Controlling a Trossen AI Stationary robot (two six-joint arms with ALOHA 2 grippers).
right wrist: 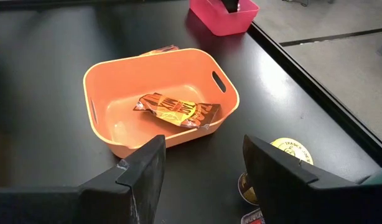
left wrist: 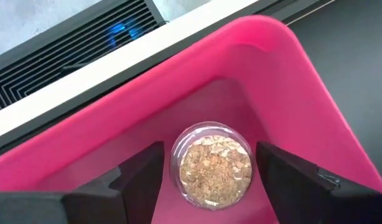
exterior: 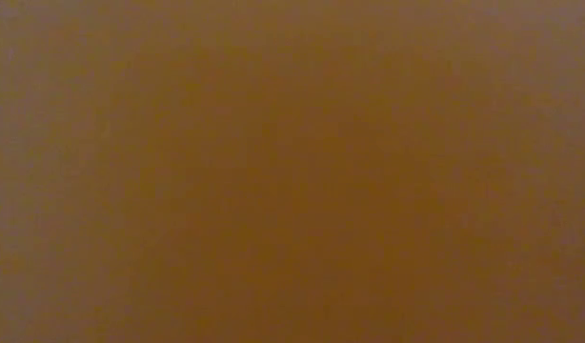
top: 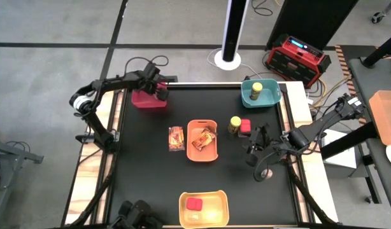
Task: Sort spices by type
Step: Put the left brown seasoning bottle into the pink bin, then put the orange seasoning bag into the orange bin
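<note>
My left gripper (top: 159, 90) is open and hangs over the pink bin (top: 146, 98) at the far left. In the left wrist view a tiny jar (left wrist: 211, 163) of tan spice sits in the bin between the fingers, with a thin gap on each side. My right gripper (top: 255, 147) stands open above the table, right of the orange bin (top: 194, 154), which holds one printed packet (right wrist: 175, 111). Another packet (top: 176, 138) lies flat on the table. A yellow-lidded jar (top: 235, 123) and a red cube box (top: 246, 126) stand together just beyond my right gripper.
A teal bin (top: 267, 97) at the far right holds a yellow-lidded jar (top: 256, 87). A yellow bin (top: 214, 205) at the near edge holds a red cube box (top: 194, 203). The low view is filled by an orange-brown blur. Bare black table lies at the near left.
</note>
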